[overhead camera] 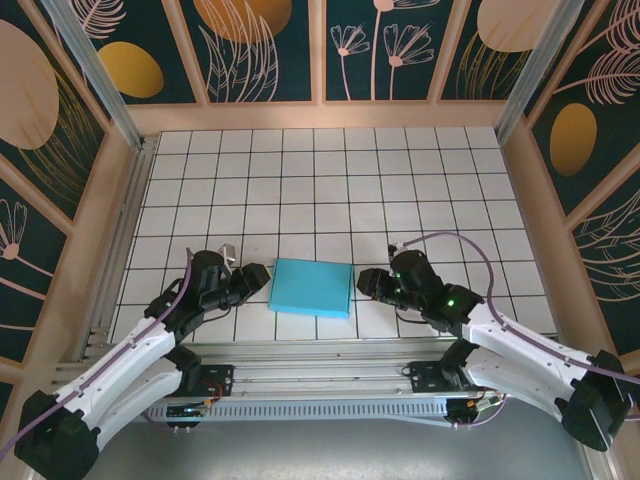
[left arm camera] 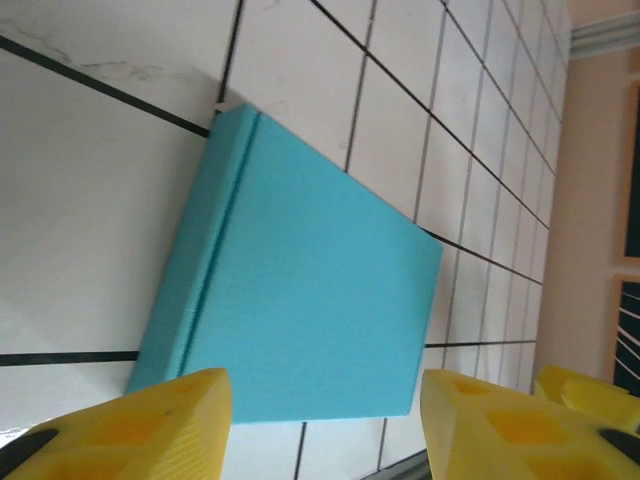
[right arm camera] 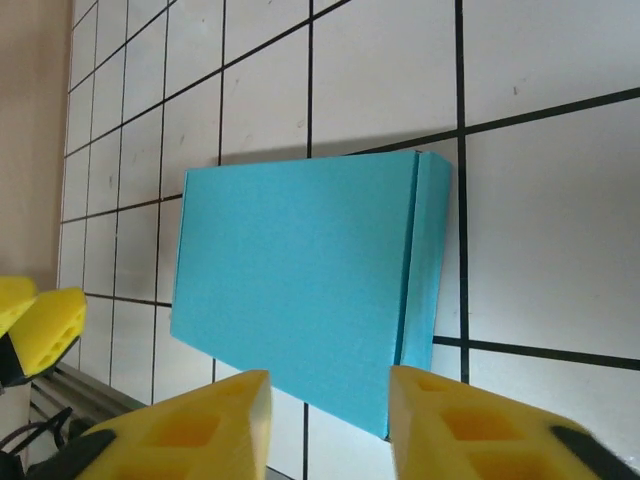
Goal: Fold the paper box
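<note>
The left fingers [left arm camera: 150,425] stand spread wide and empty, with the folded blue paper box [left arm camera: 300,300] lying flat just ahead of them. The right fingers [right arm camera: 190,430] are parted less widely and also grip nothing. In the top view the left arm [overhead camera: 140,345] and right arm [overhead camera: 520,345] reach low and inward, flanking the box at lower centre of the white tiled surface [overhead camera: 400,180]. Patterned walls [overhead camera: 260,50] ring the surface.

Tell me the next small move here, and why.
Probably back both arms off a little. The paper box already lies closed and flat on the tiles, blue side up. The left gripper and right gripper sit open on either side of it, apart from its edges.
</note>
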Robot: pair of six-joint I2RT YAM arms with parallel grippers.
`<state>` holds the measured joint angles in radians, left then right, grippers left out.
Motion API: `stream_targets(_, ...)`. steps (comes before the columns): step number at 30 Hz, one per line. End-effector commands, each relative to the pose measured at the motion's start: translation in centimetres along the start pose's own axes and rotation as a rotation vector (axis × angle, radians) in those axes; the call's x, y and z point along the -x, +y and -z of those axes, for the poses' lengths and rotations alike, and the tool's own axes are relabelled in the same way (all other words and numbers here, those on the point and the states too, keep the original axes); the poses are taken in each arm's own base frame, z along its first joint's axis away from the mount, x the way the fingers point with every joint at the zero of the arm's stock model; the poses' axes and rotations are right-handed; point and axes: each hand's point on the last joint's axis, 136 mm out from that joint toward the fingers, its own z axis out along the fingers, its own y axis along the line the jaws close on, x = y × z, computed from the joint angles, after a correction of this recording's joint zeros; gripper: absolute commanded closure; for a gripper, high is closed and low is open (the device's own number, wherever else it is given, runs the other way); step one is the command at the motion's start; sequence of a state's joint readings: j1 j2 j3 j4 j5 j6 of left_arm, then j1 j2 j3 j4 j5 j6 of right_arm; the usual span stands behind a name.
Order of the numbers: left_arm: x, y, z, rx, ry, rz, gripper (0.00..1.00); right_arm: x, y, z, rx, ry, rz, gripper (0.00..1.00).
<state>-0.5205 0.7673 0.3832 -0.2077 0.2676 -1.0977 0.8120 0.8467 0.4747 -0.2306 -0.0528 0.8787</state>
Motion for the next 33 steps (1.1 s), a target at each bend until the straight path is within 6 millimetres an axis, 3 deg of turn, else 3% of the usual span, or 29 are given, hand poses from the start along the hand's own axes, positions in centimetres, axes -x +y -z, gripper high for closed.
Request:
stream_targets(1,-0.2,1.8,-0.8,0.074,-0.001,0.014,0.47,0.1,-1.1,-1.4,-0.051,-0.003,-0.089,0.58)
stream_targets(6,0.1,1.7,-3.4,0.065,0.026,-0.109,0.29,-1.6,-0.5,-4.4,0.012,0.083,-0.131,0.53)
stream_targets(10,-0.3,2.8,-5.5,0.105,0.084,-0.151,0.26,-2.5,-0.7,-6.4,0.014,0.124,-0.135,0.56)
stream_targets(12,-0.7,3.0,-6.4,0.097,0.111,-0.139,0.28,-2.9,-0.6,-7.3,0.019,0.145,-0.145,0.61)
stream_targets(17,-0.6,2.4,-7.6,0.063,0.117,-0.112,0.53,-2.1,0.5,-9.0,0.033,0.131,-0.163,0.71)
stream_targets(20,0.5,1.8,-8.1,0.068,0.082,-0.109,0.63,-0.8,1.6,-10.0,0.044,0.097,-0.176,0.76)
stream_targets(24,3.2,0.8,-9.9,0.117,0.017,-0.13,0.67,2.0,1.5,-12.7,0.0,0.056,-0.189,0.77)
stream_targets(27,5.8,0.1,-12.0,0.148,-0.026,-0.138,0.69,5.2,1.6,-15.1,0.009,0.019,-0.196,0.78)
stream_targets(33,13.1,-1.9,-17.1,0.122,-0.115,-0.128,0.69,12.7,1.2,-20.3,-0.004,-0.075,-0.17,0.77)
